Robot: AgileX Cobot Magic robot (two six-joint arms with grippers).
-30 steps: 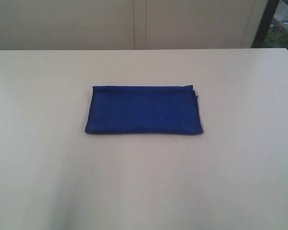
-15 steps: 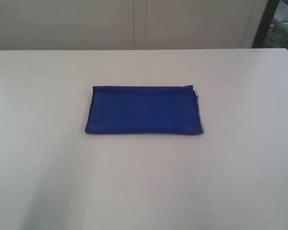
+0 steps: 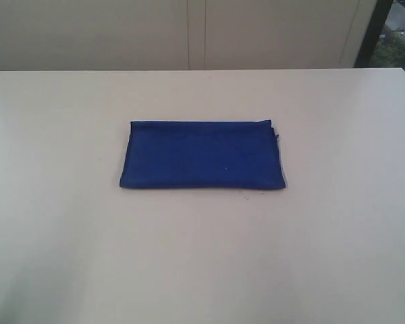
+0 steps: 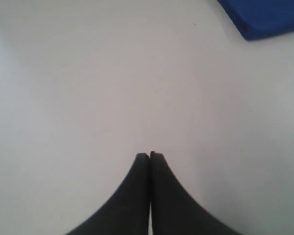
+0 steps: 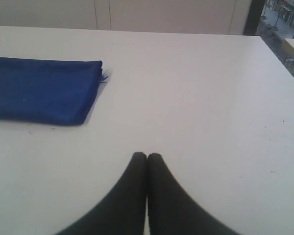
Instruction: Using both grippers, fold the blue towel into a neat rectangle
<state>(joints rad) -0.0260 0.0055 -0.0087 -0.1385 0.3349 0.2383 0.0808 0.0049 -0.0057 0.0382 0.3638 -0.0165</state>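
Note:
The blue towel lies flat in the middle of the pale table as a long folded rectangle, with a small loose thread at its far right corner. Neither arm shows in the exterior view. My left gripper is shut with nothing in it, over bare table, and only one corner of the blue towel reaches the edge of its view. My right gripper is shut and empty too, well apart from the blue towel's end with the thread.
The table's far edge meets a light wall with vertical panel seams. A dark window frame stands at the back right, beyond the table's right edge. Tiny specks dot the table surface.

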